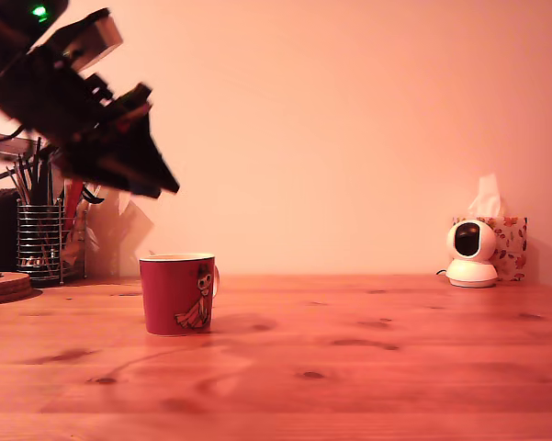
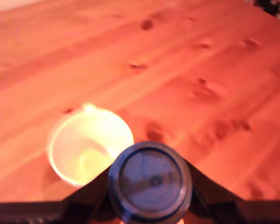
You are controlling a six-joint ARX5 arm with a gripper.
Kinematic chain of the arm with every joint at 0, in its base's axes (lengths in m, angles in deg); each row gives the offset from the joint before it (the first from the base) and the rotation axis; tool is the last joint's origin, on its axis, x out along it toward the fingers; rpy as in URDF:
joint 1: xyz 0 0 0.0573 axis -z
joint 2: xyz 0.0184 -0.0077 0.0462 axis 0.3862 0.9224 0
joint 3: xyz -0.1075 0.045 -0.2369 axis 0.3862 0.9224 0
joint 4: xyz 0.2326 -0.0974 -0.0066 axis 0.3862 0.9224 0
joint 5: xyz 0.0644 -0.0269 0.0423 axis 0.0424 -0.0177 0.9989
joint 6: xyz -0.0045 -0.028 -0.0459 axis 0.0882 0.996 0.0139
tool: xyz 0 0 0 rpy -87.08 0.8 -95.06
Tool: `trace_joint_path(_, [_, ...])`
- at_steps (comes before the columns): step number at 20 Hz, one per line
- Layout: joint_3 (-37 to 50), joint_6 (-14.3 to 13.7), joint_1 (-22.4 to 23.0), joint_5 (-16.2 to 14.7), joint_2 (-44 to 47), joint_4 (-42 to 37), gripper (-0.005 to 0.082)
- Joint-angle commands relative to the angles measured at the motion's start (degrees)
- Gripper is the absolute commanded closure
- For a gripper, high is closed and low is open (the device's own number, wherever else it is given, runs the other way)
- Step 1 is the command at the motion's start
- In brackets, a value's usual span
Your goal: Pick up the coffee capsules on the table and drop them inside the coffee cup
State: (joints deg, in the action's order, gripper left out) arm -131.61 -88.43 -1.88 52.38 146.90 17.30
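So this looks like the carry-and-drop part. The jaws are clamped on the capsule [image 2: 150, 183], one dark finger either side of it in the wrist view, and the gripper [image 1: 154, 182] hangs well above the mug [image 1: 176, 294], towards the mug's side on the exterior view's left. From the wrist camera the capsule's round face overlaps the edge of the mug's pale opening rather than sitting over the middle, so I'd say it isn't lined up yet. Next move, I reckon, is to nudge across until the capsule is centred over the mouth, maybe come down a bit, then let go; drop now and it could clip the rim and bounce onto the desk [image 1: 377, 367]. Stuff I can't tell: the wrist shot is blurry, the jaws are cut off at the frame edge, and the capsule's body is hidden behind its own face. In the exterior view the arm is just a dark silhouette, no capsule visible. There's a paler patch inside the mug, no idea what.
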Motion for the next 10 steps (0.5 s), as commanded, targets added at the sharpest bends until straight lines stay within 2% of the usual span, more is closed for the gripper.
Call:
trace_joint_path(1, [-4.1,1.0,-0.2,-0.1,3.5,3.7,0.0647])
trace_joint_path(5, [-14.4,2.4,-0.2,-0.1,10.9,12.9,0.0641])
trace_joint_path(10, [-23.4,2.6,-0.2,2.6,17.9,21.3,0.0641])
